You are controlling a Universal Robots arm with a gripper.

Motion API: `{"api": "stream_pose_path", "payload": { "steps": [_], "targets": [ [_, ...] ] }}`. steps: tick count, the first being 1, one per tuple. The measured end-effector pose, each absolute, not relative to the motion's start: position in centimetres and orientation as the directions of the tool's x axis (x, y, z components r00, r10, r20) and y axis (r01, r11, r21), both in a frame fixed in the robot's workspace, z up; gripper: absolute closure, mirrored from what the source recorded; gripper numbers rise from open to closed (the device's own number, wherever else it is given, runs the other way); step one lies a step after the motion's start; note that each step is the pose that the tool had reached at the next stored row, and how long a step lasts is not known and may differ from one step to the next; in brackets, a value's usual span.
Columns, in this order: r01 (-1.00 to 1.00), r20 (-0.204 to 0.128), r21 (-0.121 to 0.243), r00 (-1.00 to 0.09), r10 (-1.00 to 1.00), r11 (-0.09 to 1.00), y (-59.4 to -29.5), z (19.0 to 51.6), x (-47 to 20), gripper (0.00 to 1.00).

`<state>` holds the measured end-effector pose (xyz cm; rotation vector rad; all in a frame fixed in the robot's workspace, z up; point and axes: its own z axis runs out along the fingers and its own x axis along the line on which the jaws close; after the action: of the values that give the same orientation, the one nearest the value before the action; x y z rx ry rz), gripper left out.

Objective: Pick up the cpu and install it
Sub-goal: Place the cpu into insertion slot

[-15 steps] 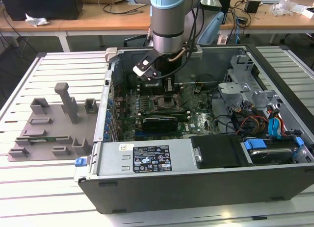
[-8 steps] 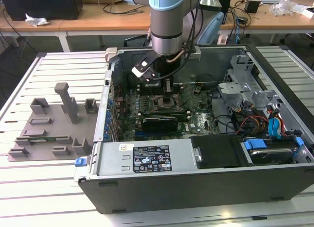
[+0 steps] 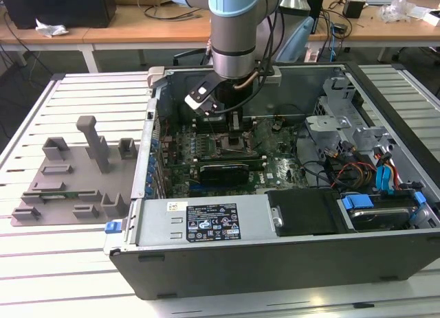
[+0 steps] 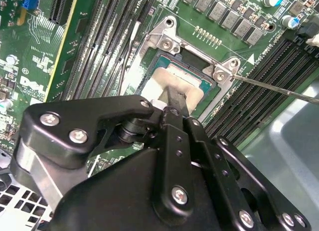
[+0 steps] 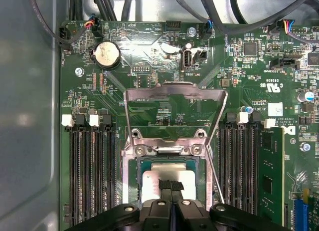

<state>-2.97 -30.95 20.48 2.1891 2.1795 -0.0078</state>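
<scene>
The cpu [image 5: 154, 179], a flat square chip with a silvery top, lies in the socket [image 5: 133, 188] on the green motherboard [image 5: 149, 56]. In the second wrist view the cpu [image 4: 180, 75] sits between the socket's metal corner brackets. My gripper [image 5: 171, 185] is directly over it, its two black fingers pressed together with the tips at the chip's top; in the second wrist view the gripper [image 4: 174, 99] meets the chip's near edge. The hinged load plate [image 5: 174, 94] stands open beyond the socket. In the exterior view the gripper [image 3: 236, 136] reaches down into the open case.
A thin socket lever [image 4: 279, 89] sticks out beside the socket. Memory slots [image 5: 89, 171] flank it, with one module [image 5: 269, 166] fitted. An expansion card [image 3: 223, 172], power supply [image 3: 199, 222], drive cage [image 3: 333, 122] and cables [image 3: 350, 170] crowd the case. A grey fixture plate [image 3: 75, 174] lies on the exterior view's left.
</scene>
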Motion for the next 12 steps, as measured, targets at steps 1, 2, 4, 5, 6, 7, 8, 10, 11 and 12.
{"api": "stream_pose_path", "payload": {
  "steps": [1, 2, 4, 5, 6, 7, 8, 10, 11, 12],
  "targets": [
    [0.999, -0.041, 0.034, 0.005, 0.999, -0.004, -30.95, 20.45, -2.97, 0.89],
    [0.999, -0.041, 0.033, 0.005, 0.999, -0.004, -30.96, 20.44, -2.98, 0.89],
    [0.999, -0.041, 0.033, 0.005, 0.999, -0.004, -30.96, 20.42, -2.98, 0.89],
    [0.999, -0.040, 0.033, 0.005, 0.999, -0.004, -30.95, 20.41, -2.97, 0.89],
    [0.999, -0.040, 0.034, 0.005, 0.999, -0.004, -30.95, 20.41, -2.97, 0.89],
    [0.999, -0.040, 0.034, 0.005, 0.999, -0.004, -30.95, 20.41, -2.97, 0.89],
    [0.999, -0.040, 0.034, 0.005, 0.999, -0.004, -30.94, 20.44, -2.97, 0.89],
    [0.999, -0.040, 0.034, 0.005, 0.999, -0.004, -30.95, 20.68, -2.97, 0.89],
    [0.999, -0.040, 0.034, 0.005, 0.999, -0.004, -30.95, 20.78, -2.97, 0.89],
    [0.999, -0.040, 0.034, 0.005, 0.999, -0.004, -30.95, 20.99, -2.97, 0.89]
  ]
}}
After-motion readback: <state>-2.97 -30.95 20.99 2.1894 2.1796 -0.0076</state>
